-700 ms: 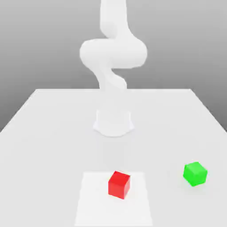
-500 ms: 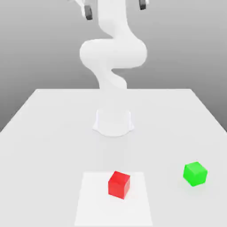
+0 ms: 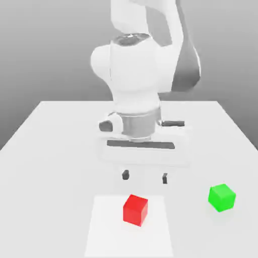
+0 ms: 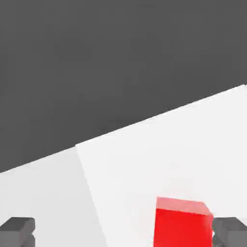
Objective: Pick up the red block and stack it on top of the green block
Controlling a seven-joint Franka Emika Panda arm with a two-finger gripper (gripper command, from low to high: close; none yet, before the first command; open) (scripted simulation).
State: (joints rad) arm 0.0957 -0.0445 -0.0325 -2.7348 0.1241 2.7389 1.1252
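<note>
The red block [image 3: 135,209] rests on a paler white patch [image 3: 106,232] near the table's front edge. Off to the exterior view's right, the green block [image 3: 221,197] sits alone on the table. My gripper [image 3: 145,176] hangs open just above and behind the red block, its two dark fingertips [image 3: 125,175] spread wide with nothing between them. In the hand view the red block [image 4: 183,226] lies close to one dark fingertip [image 4: 230,232], and the gripper [image 4: 124,234] is open.
The white table [image 3: 50,141] stretches back to the arm's base behind the gripper. The arm's bulky white body [image 3: 136,75] towers over the middle of the table. Open tabletop lies between the two blocks.
The arm has swung down and forward. The gripper, near the top of the view half a second ago, now hangs low just above the red block. Neither block has moved.
</note>
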